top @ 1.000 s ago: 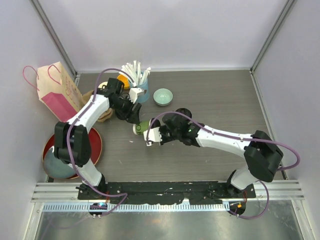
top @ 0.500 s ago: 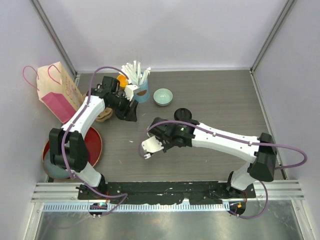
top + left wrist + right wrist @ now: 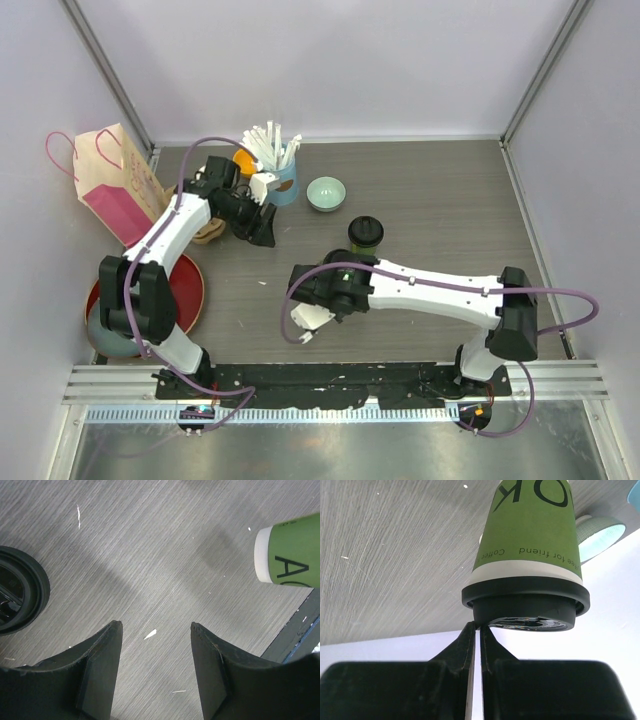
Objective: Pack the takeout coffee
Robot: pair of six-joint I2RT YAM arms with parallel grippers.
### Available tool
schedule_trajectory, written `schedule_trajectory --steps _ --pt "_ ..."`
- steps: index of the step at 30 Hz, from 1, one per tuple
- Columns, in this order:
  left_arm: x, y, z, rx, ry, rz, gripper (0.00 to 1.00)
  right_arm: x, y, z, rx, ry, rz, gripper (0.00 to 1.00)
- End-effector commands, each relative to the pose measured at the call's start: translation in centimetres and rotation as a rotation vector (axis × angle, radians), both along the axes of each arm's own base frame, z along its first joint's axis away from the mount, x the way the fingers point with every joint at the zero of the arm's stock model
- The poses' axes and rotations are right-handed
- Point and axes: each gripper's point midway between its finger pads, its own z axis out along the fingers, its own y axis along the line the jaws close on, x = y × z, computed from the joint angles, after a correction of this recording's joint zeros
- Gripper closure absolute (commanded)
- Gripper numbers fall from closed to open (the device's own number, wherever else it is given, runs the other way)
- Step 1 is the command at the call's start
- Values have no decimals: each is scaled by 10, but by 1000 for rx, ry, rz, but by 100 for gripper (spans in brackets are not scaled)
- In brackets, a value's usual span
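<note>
left gripper [image 3: 156, 626]: jaws about half open; nothing between them; bare table [image 3: 150, 555] below; no contact seen
right gripper [image 3: 475, 630]: jaws all but together, only a thin slit showing; in the wrist view the tips line up with the edge of a cup's black lid; cannot tell whether they touch or grip it
lidded cup, place: upright on the table, black lid on; just behind the right arm; pale green bowl [image 3: 325, 193] near, back-left of it
second cup [image 3: 292, 555]: green side and cream band at the upper right edge of the left wrist view; well apart from the left fingers [image 3: 100, 675]; not made out from above
black lid [image 3: 22, 597]: round; at the left edge of that view, cut by the frame; cannot tell whether it sits on a cup
</note>
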Motion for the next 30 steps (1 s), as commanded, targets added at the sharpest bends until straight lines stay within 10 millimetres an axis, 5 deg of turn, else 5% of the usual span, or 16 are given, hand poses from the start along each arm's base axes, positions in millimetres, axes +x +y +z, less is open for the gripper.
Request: schedule_trajectory --steps 1,18,30 --pt "-6 -5 12 -44 -23 -16 40 -8 -1 5 -136 -27 65 99" --pt "-11 -10 12 -79 -10 -42 40 -42 11 -25 -294 96 192 99" --pt "-22 -22 5 -102 24 -78 40 -39 17 -31 -338 85 221 99"
